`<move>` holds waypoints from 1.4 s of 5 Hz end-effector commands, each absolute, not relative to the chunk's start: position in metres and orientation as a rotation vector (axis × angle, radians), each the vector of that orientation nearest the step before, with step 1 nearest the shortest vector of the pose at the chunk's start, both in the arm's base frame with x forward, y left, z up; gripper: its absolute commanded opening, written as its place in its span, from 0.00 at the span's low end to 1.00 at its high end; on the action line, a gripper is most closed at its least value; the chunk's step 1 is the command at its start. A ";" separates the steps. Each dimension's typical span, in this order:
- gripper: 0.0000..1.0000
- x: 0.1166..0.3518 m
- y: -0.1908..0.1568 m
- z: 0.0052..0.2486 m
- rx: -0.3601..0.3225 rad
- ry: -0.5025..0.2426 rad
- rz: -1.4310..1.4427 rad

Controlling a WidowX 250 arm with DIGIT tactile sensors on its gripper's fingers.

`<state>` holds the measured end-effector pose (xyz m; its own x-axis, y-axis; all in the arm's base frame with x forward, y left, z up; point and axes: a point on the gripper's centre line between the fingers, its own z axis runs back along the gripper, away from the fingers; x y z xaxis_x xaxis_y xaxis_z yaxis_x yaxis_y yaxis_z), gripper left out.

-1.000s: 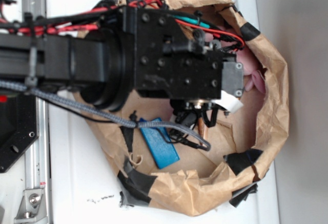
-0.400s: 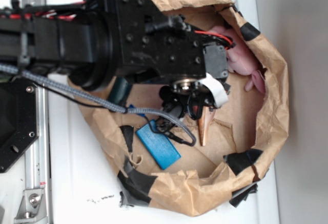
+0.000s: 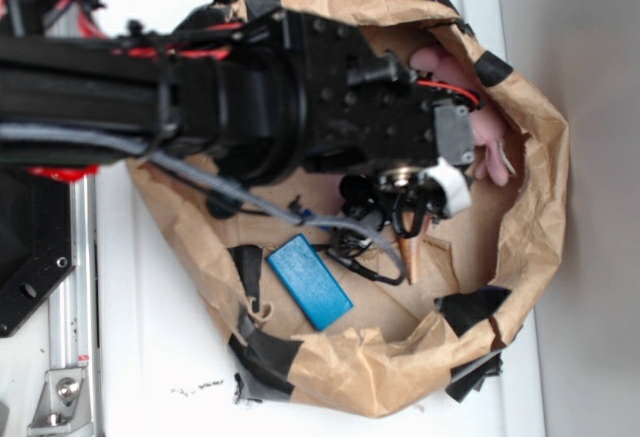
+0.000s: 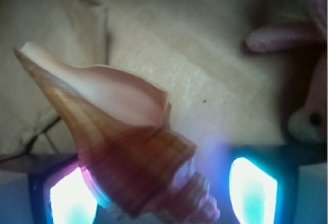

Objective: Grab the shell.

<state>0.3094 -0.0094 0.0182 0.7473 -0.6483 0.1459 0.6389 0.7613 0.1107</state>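
Note:
The shell (image 4: 128,152) is glossy orange-brown with a pale pink opening. In the wrist view it sits tilted between the two glowing pads (image 4: 72,198), its thin tail pointing up-left and its spire down-right. The gripper (image 4: 164,198) is open around it. From outside, only the shell's tail (image 3: 409,257) shows, pointing down out of the gripper (image 3: 410,219) over the brown paper floor. The black wrist hides the shell's body there.
All of this is inside a crumpled brown paper bag (image 3: 540,217) patched with black tape. A blue block (image 3: 310,280) lies left of the shell. A pink plush toy (image 3: 490,142) rests against the bag's right wall, close to the gripper. Cables (image 3: 360,252) hang below the wrist.
The arm has swung up and slightly right inside the bag. The shell's tail has moved right with the gripper, away from the blue block.

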 end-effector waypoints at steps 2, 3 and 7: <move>0.00 0.313 -0.021 0.050 -0.018 -0.218 -0.490; 0.00 0.311 -0.009 0.089 -0.035 -0.196 -0.324; 0.00 0.306 -0.012 0.143 0.045 -0.094 -0.102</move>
